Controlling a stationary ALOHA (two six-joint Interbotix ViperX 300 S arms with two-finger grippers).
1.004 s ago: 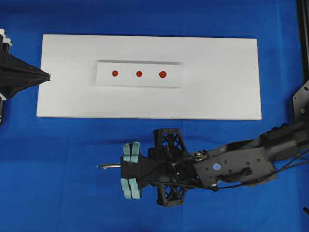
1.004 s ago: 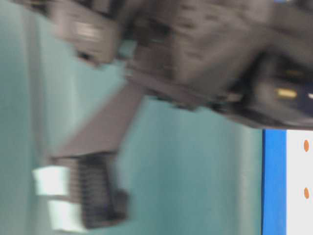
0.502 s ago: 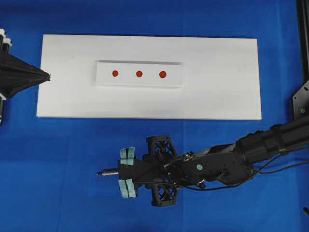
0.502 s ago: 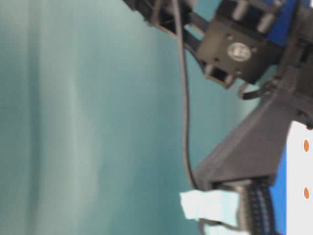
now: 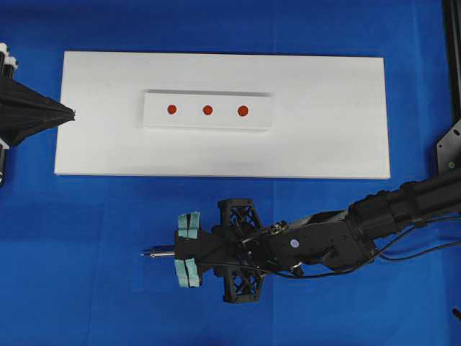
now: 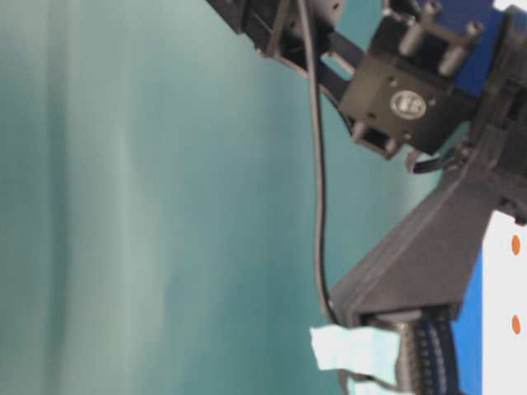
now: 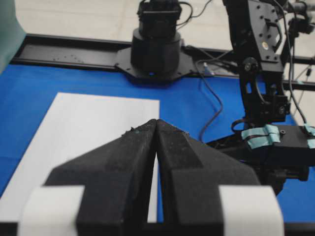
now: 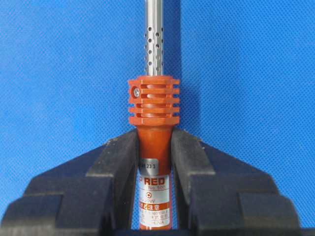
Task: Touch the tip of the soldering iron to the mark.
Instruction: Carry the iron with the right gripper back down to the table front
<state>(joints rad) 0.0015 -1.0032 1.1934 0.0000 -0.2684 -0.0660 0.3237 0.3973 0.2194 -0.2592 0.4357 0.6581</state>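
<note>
Between your right gripper's (image 8: 154, 147) jaws, the soldering iron (image 8: 153, 105) is sitting clamped by its red handle, its shaft pointing left over the blue mat (image 5: 86, 274), well short of the white board (image 5: 324, 137) and its three red marks (image 5: 207, 110). Your left gripper (image 7: 156, 129) is resting closed at the board's left edge.

Red-handled soldering iron (image 8: 154, 123), level above blue mat (image 8: 59, 73)

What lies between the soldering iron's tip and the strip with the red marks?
In the overhead view, only bare blue mat and the near part of the white board separate the soldering iron tip from the raised strip carrying the three red marks.
</note>
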